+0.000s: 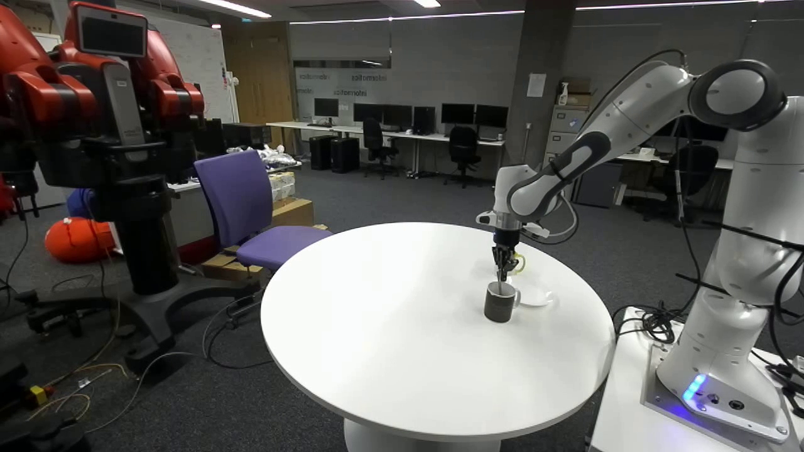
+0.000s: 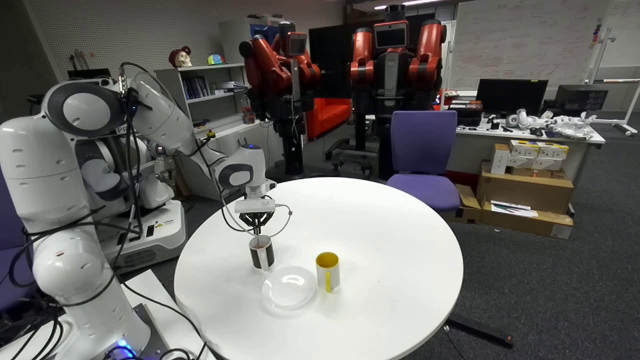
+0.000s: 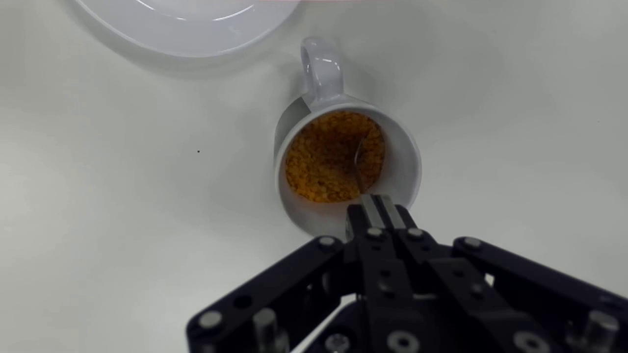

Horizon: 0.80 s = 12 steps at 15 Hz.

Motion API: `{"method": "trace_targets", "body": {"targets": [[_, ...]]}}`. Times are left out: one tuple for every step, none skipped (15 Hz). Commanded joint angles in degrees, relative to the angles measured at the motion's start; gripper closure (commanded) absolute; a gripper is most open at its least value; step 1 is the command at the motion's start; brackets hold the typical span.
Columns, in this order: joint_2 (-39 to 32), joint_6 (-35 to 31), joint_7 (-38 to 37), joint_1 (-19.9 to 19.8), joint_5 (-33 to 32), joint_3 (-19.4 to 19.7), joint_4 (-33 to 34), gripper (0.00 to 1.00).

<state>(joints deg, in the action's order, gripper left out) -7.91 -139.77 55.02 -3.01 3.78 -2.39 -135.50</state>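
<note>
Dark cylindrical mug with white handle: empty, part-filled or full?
Part-filled: the wrist view shows small orange grains inside the mug, well below its rim.

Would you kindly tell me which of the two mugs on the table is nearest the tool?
The dark, white-handled mug: it stands right beneath the tool. The yellow-lined white mug stands farther off, beside the plate.

This is a robotics lab: red two-armed robots, a whiteboard and monitors (office-style, on long desks).
</note>
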Motion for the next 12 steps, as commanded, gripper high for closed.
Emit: {"method": "trace_targets", "body": {"targets": [[-1.77, -4.41, 1.14, -0.48, 1.48, -0.04, -0.59, 1.00], [-2.45, -5.30, 1.19, -0.70, 1.64, -0.07, -0.52, 1.00], [-3.15, -6.37, 1.15, -0.91, 1.68, -0.09, -0.52, 1.00], [-3.64, -6.91, 1.09, -1.06, 1.67, -0.16, -0.57, 1.00], [-3.74, -7.58, 0.98, -1.16, 1.58, -0.22, -0.58, 1.00], [-3.14, -7.77, 0.67, -1.15, 1.08, -0.13, -0.86, 1.00], [-2.69, -7.68, 0.58, -1.16, 0.85, -0.11, -1.01, 1.00], [-2.07, -7.79, 0.10, -0.99, 0.10, 0.04, -1.35, 1.00], [-1.34, -7.73, -0.18, -0.86, -0.51, 0.16, -1.83, 1.00], [-0.86, -7.68, -0.36, -0.79, -0.88, 0.24, -2.14, 1.00], [-0.18, -7.71, -0.62, -0.73, -1.38, 0.37, -2.59, 1.00], [0.28, -7.76, -0.72, -0.72, -1.67, 0.43, -2.86, 1.00]]}}
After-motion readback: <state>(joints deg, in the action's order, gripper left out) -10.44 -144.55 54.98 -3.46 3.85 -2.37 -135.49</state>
